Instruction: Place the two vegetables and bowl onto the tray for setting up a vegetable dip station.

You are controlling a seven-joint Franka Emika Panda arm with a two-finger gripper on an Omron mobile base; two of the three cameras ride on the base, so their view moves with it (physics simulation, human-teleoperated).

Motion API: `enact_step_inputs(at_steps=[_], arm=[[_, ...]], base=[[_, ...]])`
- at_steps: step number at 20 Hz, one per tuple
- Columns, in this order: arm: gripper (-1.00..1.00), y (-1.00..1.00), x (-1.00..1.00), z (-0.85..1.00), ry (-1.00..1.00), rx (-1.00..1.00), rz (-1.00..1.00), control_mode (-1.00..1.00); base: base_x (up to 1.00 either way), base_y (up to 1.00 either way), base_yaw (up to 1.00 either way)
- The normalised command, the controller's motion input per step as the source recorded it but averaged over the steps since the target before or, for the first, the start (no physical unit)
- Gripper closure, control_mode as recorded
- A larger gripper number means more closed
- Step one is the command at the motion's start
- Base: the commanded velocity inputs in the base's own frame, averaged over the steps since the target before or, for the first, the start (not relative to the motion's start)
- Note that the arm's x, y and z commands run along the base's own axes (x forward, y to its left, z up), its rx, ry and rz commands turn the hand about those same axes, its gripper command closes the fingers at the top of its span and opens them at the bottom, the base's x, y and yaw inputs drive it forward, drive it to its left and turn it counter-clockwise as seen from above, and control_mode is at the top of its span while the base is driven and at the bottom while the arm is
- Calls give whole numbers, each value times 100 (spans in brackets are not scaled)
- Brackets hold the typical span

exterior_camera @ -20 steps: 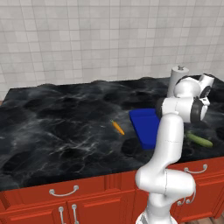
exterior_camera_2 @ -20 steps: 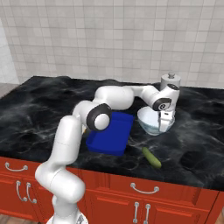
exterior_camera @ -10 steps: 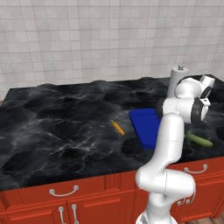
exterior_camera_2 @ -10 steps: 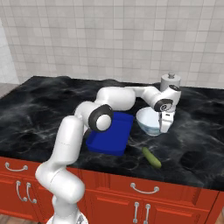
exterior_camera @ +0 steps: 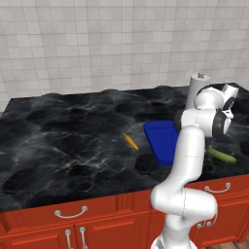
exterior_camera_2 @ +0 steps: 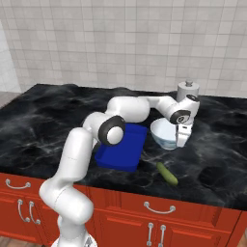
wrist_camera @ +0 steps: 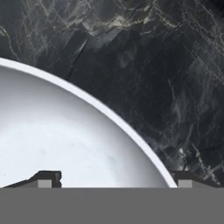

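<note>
left base view: carrot [exterior_camera: 130, 142] at centre, blue tray [exterior_camera: 162, 141] right of it, cucumber [exterior_camera: 221, 155] at right edge. right base view: gripper [exterior_camera_2: 182, 136] at the bowl [exterior_camera_2: 164, 135] rim, right of the tray. hand view: fingertips [wrist_camera: 47, 178] spread wide, straddling the rim, nothing gripped yet. risk: a thin rim hold could slip or tip the bowl.
</note>
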Motion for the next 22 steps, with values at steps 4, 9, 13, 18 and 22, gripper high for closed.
enact_step_inputs(at_steps=[4,9,13,18,22], arm=[[100,4,8,-9,0,0,-3,-100],[100,3,4,-4,2,0,-2,-100],[100,7,0,0,5,0,0,-100],[100,11,-6,14,0,0,0,-100],[100,14,-15,35,-3,0,0,-100]], base=[[0,0,0],[0,0,0],[0,0,0],[0,0,0],[0,0,0]])
